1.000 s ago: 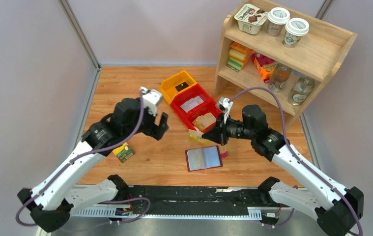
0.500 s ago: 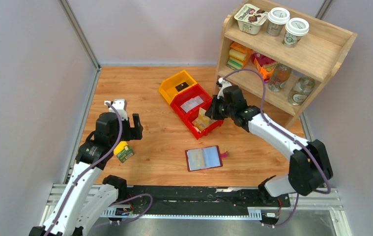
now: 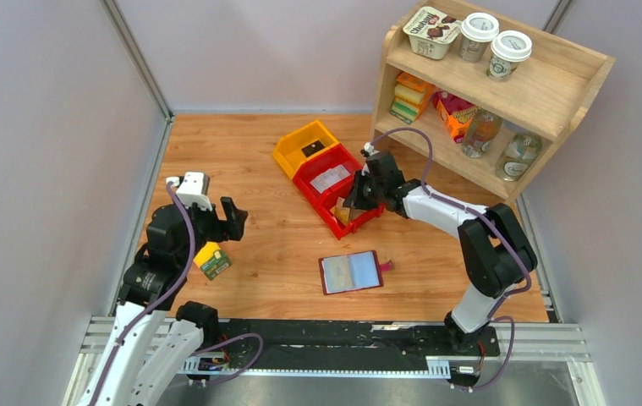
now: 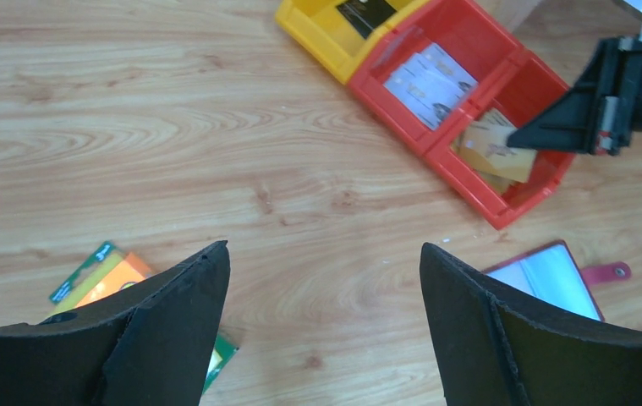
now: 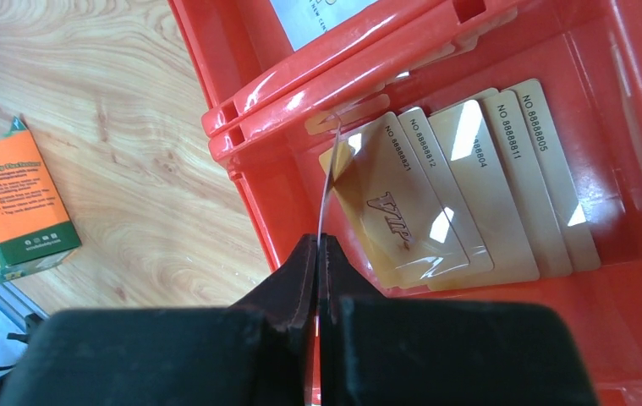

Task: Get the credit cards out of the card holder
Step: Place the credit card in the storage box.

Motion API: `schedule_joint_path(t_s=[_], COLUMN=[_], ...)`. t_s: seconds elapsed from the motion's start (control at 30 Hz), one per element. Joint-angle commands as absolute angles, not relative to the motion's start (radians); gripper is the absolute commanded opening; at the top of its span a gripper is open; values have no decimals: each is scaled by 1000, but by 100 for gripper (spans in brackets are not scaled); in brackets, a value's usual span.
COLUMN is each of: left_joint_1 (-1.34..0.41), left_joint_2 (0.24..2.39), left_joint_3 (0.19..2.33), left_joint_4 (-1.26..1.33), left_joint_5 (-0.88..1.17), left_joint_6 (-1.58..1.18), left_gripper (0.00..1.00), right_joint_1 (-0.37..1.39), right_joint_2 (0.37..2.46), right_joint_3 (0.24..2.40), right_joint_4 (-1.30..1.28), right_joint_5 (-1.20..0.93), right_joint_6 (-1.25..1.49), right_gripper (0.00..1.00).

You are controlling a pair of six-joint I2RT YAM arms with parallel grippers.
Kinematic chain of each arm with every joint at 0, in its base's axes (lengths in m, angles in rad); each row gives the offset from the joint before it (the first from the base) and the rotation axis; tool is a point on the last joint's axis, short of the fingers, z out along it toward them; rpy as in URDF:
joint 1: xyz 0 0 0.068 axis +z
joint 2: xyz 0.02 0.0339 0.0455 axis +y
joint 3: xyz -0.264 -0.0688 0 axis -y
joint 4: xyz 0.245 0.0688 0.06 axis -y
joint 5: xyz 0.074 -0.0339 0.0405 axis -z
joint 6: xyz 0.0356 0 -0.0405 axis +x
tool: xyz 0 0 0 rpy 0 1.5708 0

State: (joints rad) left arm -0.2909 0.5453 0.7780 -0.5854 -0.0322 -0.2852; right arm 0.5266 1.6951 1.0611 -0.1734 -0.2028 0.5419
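The card holder [image 3: 350, 271], a maroon wallet, lies open on the table with its pale pockets up; its corner and snap tab also show as the card holder [image 4: 554, 272]. My right gripper [image 5: 319, 241] is shut on one tan credit card [image 5: 328, 178], seen edge-on, above the near red bin [image 5: 254, 182]. Several credit cards [image 5: 478, 178] lie fanned in that bin. From above, the right gripper [image 3: 353, 201] hangs over the bin's near compartment [image 3: 366, 222]. My left gripper [image 4: 324, 254] stands open and empty over bare wood, far left of the wallet.
A second red bin holding several white cards [image 3: 331, 178] and a yellow bin [image 3: 304, 145] adjoin the near one. A green-and-yellow small box [image 3: 212, 261] lies under my left arm. A wooden shelf [image 3: 545, 97] with cups and bottles stands at the back right.
My right gripper lowered the card over the near red bin. The left arm drew back to the left, away from the bins.
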Motion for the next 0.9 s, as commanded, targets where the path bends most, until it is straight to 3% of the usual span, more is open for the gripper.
schedule_joint_path(t_s=[0.0,0.2,0.53,0.87], left_joint_1=[-281,-279,-273,-275], left_joint_2=[537,538,577,627], left_joint_3=[764,759,758,762], left_joint_4=[-528,-515,-509,-531], left_joint_5=[107,150,247,297], left_joint_6=[-253,-247,-248,-294], left_gripper=[89,88,88,86], right_joint_1=[523,523,583,805], right_joint_2=[1701,1660,1430,1227], right_joint_3=[1066,1077,1097,948], right_joint_4=[-60,-156,-342,-485], right_joint_5=[-204,-166,-26,124], right_joint_6=[577,522,394,448], right_gripper=[4,36,66,80])
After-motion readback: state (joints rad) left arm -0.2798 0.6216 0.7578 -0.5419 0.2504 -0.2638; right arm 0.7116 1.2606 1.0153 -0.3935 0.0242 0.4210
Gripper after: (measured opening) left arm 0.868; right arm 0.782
